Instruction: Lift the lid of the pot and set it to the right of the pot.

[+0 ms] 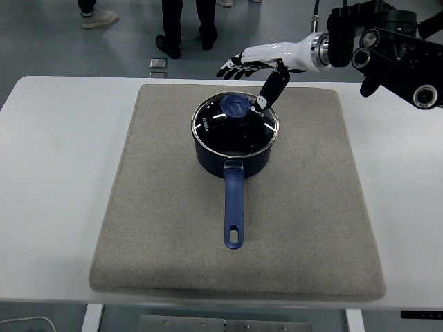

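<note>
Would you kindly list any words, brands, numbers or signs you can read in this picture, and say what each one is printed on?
One short line of white print sits on the left side of the glass pot lid, near its rim; it looks like a brand mark and reads KONKA.
No print can be read on the pot, its blue handle, the grey mat, the table or the right robot hand.
</note>
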Available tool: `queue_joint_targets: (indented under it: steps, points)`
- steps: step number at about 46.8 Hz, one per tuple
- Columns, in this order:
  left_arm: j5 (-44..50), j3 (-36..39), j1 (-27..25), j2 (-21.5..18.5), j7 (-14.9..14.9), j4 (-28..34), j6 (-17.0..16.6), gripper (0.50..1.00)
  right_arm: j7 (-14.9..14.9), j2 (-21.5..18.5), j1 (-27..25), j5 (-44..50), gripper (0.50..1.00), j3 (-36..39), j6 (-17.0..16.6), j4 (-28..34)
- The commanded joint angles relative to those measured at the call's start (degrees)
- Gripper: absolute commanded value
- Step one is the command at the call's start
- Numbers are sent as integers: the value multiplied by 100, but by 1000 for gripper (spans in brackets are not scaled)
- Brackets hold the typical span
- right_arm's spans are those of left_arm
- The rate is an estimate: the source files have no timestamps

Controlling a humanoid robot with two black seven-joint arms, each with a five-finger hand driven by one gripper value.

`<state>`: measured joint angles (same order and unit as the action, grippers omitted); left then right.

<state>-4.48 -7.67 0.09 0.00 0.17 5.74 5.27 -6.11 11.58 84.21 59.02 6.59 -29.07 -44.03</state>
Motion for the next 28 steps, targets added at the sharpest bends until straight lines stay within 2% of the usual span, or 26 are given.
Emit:
queue_joint_targets:
  steps: [1, 9, 15, 28]
  points:
    - [0, -7, 0, 0, 0, -3, 0, 1000, 14, -77, -27, 13, 934, 1, 6, -1]
    - [0, -7, 0, 0, 0, -3, 0, 1000, 23, -244, -132, 285, 932, 1, 41, -1]
    - [0, 2, 0, 0, 0, 6, 0, 1000, 23, -235, -176, 312, 930, -8, 244, -1]
    - [0, 2, 0, 0, 0, -3, 0, 1000, 23, -226, -176, 408, 921, -8, 244, 8]
